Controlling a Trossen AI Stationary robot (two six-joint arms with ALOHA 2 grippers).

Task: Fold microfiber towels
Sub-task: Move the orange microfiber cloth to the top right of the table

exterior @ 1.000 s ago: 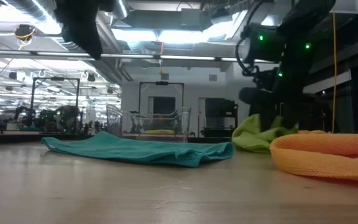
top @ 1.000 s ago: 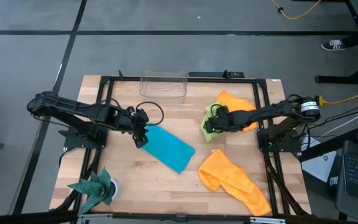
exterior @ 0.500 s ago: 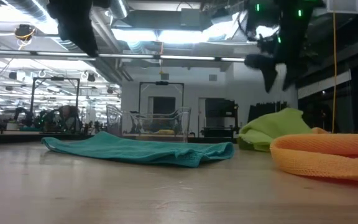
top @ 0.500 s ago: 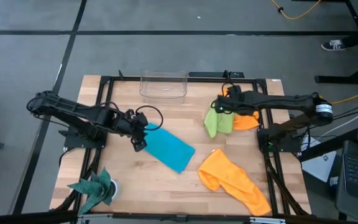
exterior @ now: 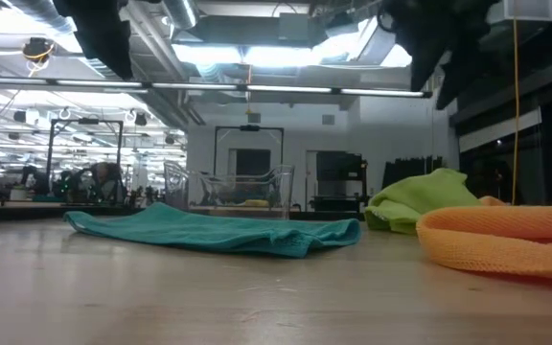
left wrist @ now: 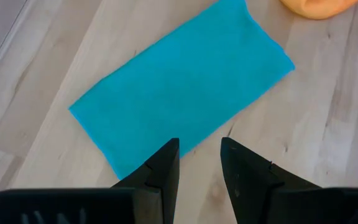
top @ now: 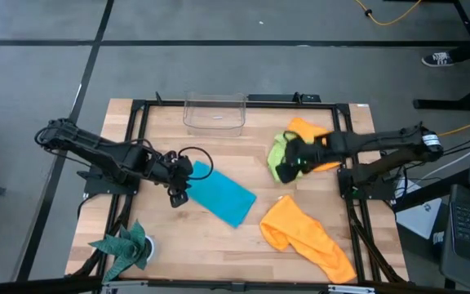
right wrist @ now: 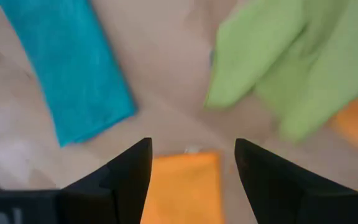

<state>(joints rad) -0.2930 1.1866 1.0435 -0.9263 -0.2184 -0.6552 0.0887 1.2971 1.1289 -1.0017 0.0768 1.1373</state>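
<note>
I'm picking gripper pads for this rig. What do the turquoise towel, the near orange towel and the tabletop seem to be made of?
Turquoise towel: soft matte cloth, probably microfiber; it lies flat and limp.
Orange towel: plush, thicker-looking fabric; its rolled edge shows a fine nubby texture.
Table: light wood planks, smooth, likely sealed; grain and seams are visible.

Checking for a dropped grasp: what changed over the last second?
The right gripper was down on the lime-green towel, let it go and now hangs open above it; the towel has shifted. The left gripper, empty, shifted a little in the air near the turquoise towel. Both orange towels stayed put.
</note>
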